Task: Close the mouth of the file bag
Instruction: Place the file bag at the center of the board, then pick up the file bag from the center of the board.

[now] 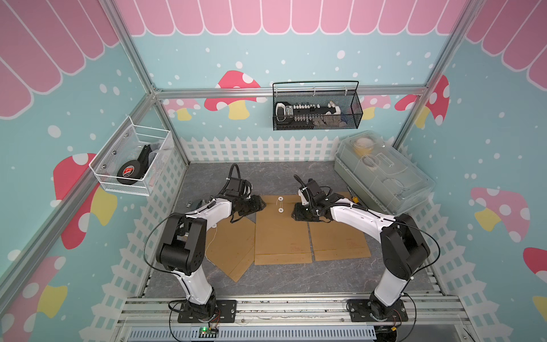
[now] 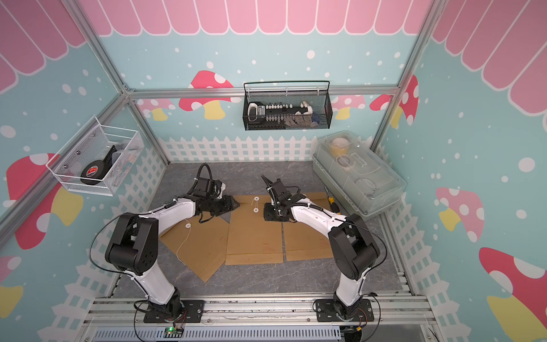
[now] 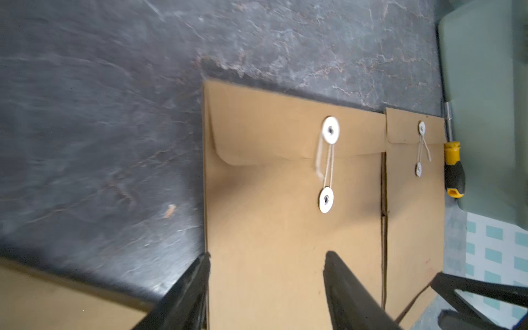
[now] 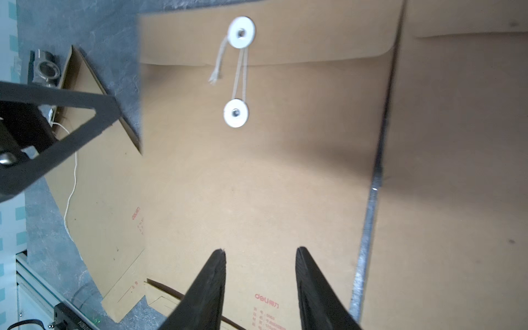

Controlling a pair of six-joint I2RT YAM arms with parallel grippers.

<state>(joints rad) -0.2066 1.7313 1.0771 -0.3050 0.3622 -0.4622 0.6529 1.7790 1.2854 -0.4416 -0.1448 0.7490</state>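
Middle file bag (image 1: 282, 234) lies flat in the middle of the table (image 1: 281, 279), flap at 12 o'clock, string (image 4: 241, 75) looped between both discs (image 4: 241, 32), so I reckon that's why the left gripper (image 3: 267, 255) at its 10 and right gripper (image 4: 260, 251) at its 2 both sit part-open and empty, nothing left to hold.

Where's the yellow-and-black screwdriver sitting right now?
In both top views the yellow-and-black screwdriver lies on the grey marbled tabletop on the robot's right side, between the rightmost brown paper file bag and the clear plastic lidded box.
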